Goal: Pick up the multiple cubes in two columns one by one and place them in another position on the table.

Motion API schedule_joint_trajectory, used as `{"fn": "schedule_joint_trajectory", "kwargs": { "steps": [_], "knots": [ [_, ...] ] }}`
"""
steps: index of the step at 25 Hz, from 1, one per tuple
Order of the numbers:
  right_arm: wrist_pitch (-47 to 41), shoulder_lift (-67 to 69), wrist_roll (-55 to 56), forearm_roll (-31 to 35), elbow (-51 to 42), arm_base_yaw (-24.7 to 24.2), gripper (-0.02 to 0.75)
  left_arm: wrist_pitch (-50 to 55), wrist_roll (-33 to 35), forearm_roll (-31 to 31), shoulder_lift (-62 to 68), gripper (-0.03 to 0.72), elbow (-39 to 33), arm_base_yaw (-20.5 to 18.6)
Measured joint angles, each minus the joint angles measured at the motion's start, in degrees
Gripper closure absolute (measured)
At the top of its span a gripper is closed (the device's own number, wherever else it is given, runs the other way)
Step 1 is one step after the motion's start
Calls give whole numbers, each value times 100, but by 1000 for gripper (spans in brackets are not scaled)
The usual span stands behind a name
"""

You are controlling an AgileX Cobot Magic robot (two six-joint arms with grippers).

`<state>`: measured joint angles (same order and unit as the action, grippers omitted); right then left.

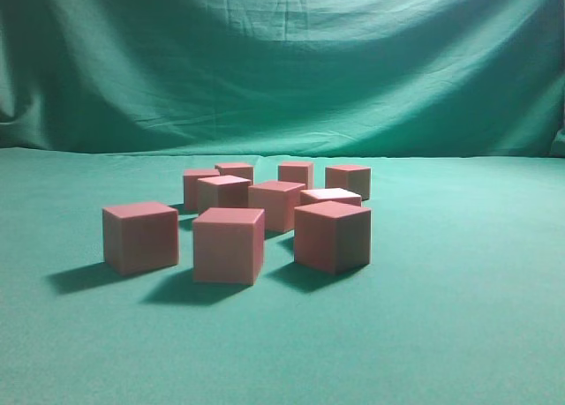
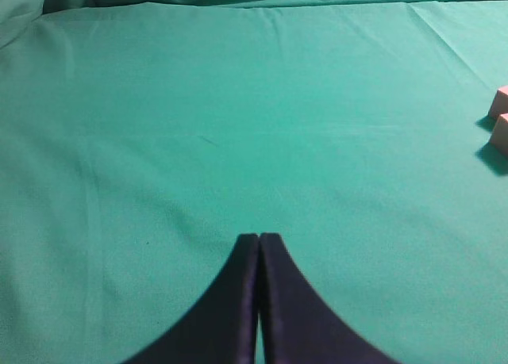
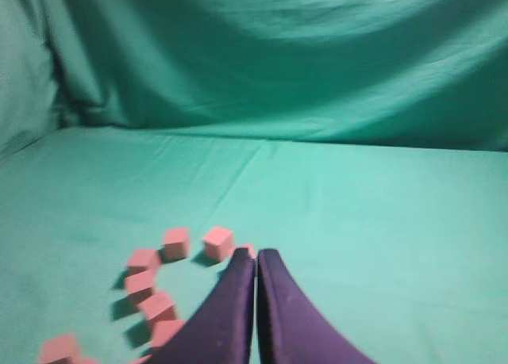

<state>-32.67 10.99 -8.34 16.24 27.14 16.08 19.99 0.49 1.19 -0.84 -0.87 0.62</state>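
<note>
Several reddish-pink cubes (image 1: 229, 244) stand in a loose cluster in the middle of the green table (image 1: 459, 317); neither gripper shows in the exterior view. My left gripper (image 2: 259, 238) is shut with nothing between its dark fingers and hangs over bare cloth. Two cubes (image 2: 501, 132) peek in at the right edge of the left wrist view, far from it. My right gripper (image 3: 255, 253) is also shut and empty, raised above the table. Several cubes (image 3: 217, 242) curve along its left side, and one is partly hidden behind its tips.
A wrinkled green cloth backdrop (image 1: 282, 61) hangs behind the table and meets it along the far edge. In the right wrist view the backdrop (image 3: 286, 55) fills the upper half, with bare cloth stretching to the right of the gripper.
</note>
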Motion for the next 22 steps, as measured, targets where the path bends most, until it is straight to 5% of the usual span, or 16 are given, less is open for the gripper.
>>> {"fn": "schedule_joint_trajectory", "kwargs": {
  "steps": [10, 22],
  "knots": [
    [2443, -1095, -903, 105, -2370, -768, 738, 0, 0, 0, 0, 688, 0, 0],
    [1989, -1169, -1010, 78, -2872, -816, 738, 0, 0, 0, 0, 688, 0, 0]
  ]
}}
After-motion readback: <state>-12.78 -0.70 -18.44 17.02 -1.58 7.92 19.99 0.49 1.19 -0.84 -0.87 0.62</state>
